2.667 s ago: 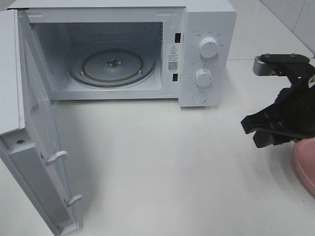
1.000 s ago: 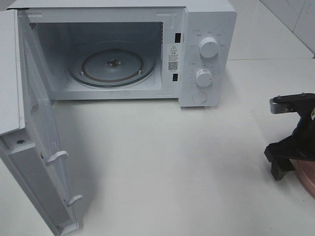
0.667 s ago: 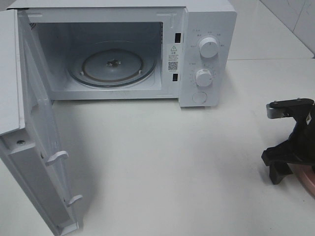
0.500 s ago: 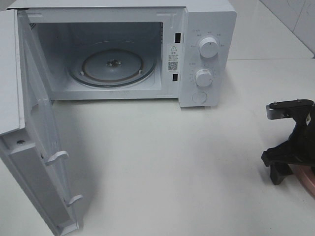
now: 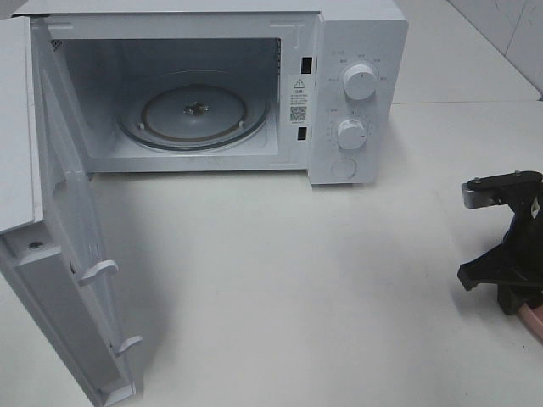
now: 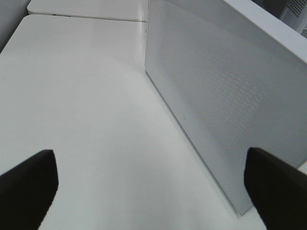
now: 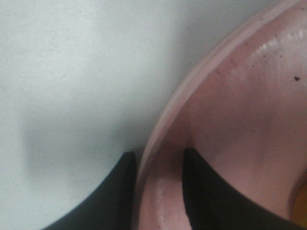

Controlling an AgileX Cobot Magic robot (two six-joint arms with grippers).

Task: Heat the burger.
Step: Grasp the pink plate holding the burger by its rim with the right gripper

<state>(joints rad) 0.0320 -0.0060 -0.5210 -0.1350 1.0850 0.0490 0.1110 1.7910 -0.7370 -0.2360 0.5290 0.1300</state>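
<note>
The burger is out of view; only an orange-yellow sliver that I cannot identify shows at the edge of the right wrist view. The pink plate point(image 7: 240, 110) fills that view, and a small piece of the plate point(image 5: 534, 320) shows at the right edge of the exterior view. My right gripper point(image 7: 160, 191) straddles the plate's rim, one dark finger point(image 7: 120, 196) outside and one inside, not yet gripping it. From above, the right gripper point(image 5: 509, 292) is down at the table's right edge. My left gripper point(image 6: 153, 191) hangs open beside the microwave's perforated panel point(image 6: 225, 100), holding nothing.
The white microwave point(image 5: 356, 93) stands at the back with its door point(image 5: 68, 280) swung wide open to the left. Its glass turntable point(image 5: 193, 114) is bare. The white tabletop point(image 5: 297, 280) spreads between the microwave and the right gripper.
The right gripper has come down onto the plate's rim, and the arm has shifted slightly right. The left gripper and the microwave have not moved.
</note>
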